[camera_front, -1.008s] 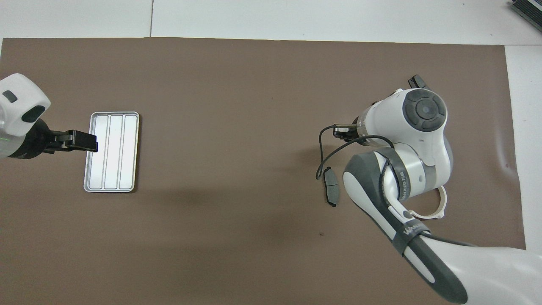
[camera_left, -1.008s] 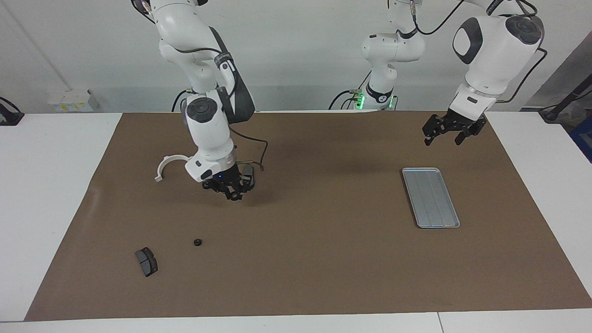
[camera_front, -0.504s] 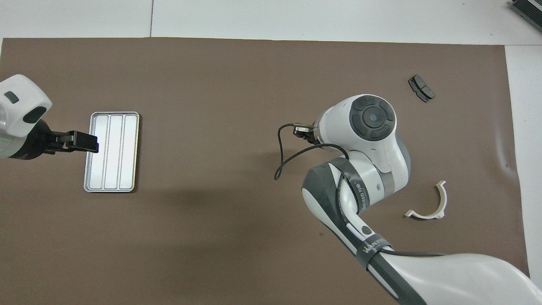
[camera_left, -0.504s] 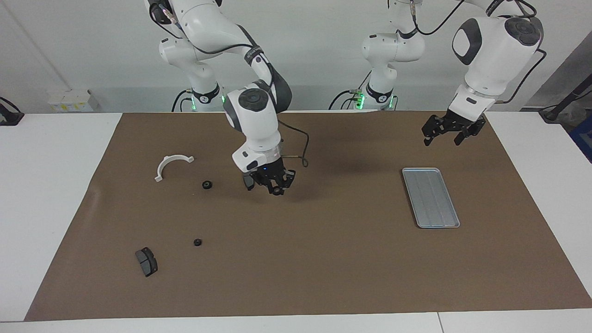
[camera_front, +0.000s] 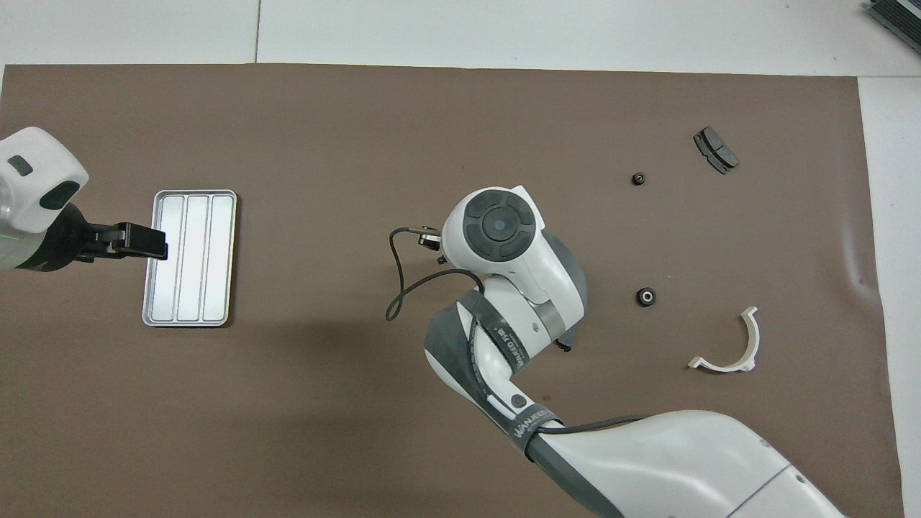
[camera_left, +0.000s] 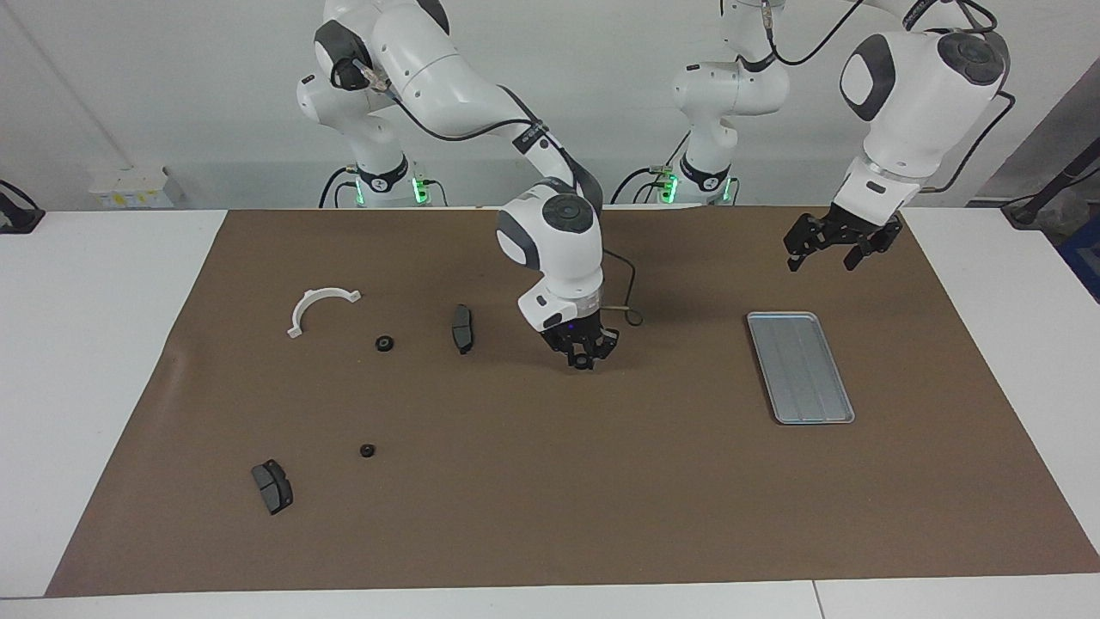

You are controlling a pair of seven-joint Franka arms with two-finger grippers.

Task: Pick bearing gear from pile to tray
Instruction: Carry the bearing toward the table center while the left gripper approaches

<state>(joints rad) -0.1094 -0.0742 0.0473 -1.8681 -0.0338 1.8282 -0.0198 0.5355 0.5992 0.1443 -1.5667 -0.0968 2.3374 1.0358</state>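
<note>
My right claw point(camera_left: 582, 357) hangs low over the bare middle of the brown mat point(camera_left: 559, 516), clenched on a small black ring point(camera_left: 582, 364). Read as a clock on the facing view, the tray point(camera_left: 800, 367) lies at three o'clock from it, well apart, with open mat between and all four rims clear. The pile lies from nine toward seven o'clock: a brake pad point(camera_left: 461, 327) closest, then a loose ring point(camera_left: 384, 344), the white bracket point(camera_left: 320, 303), a second ring point(camera_left: 367, 450) and another pad point(camera_left: 271, 486) near the mat's edge. My left claw point(camera_left: 829, 249) waits released, raised at the tray's twelve o'clock, high above the tray itself.
</note>
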